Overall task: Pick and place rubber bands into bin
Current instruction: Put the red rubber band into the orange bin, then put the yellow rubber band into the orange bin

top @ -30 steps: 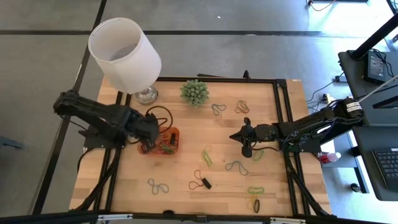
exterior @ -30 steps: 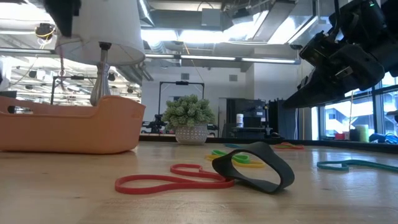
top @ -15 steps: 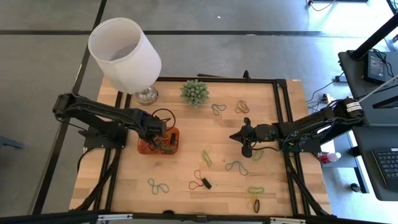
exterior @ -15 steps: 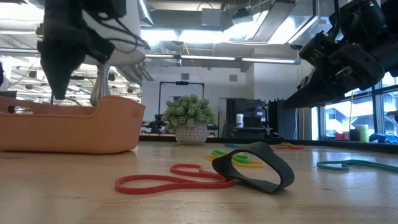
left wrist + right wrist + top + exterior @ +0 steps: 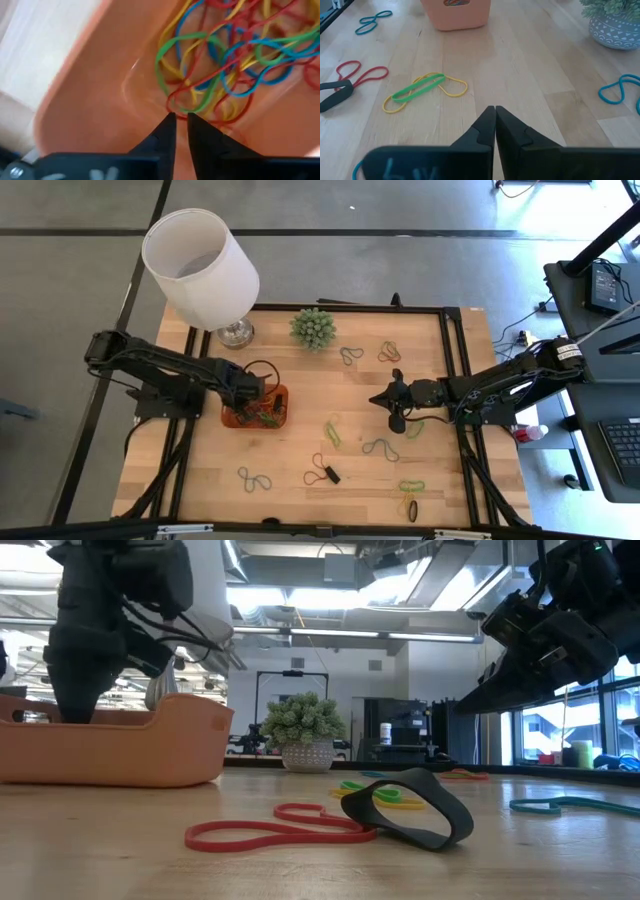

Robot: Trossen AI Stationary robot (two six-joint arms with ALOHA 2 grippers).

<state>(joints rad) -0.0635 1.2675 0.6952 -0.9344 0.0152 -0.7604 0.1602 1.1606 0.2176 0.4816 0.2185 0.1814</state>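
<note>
The orange bin [image 5: 281,393] stands left of the table's middle and holds a heap of rubber bands [image 5: 225,65] in red, blue, green and yellow. My left gripper [image 5: 181,119] points down inside the bin [image 5: 190,740], its fingers a narrow gap apart with nothing seen between them. More rubber bands lie flat on the table, among them a green and yellow pair [image 5: 422,89] and a red one linked to a black one [image 5: 330,818]. My right gripper [image 5: 495,111] hangs shut above the table's right half [image 5: 385,398]. My left gripper's fingertips [image 5: 167,125] stand at a red band's loop [image 5: 172,100] on the near edge of the heap in the bin. Whether they touch it I cannot tell. The fingers come from above, pointing down.
A large white lamp [image 5: 200,265] stands at the far left corner, right behind the bin. A spiky green plant [image 5: 312,328] in a pot sits at the far middle. Loose bands are scattered over the table's middle, right and near parts [image 5: 380,448].
My left gripper has come down from above the bin until its fingers are inside it, drifting slightly toward the table's near edge. The right arm has kept still.
</note>
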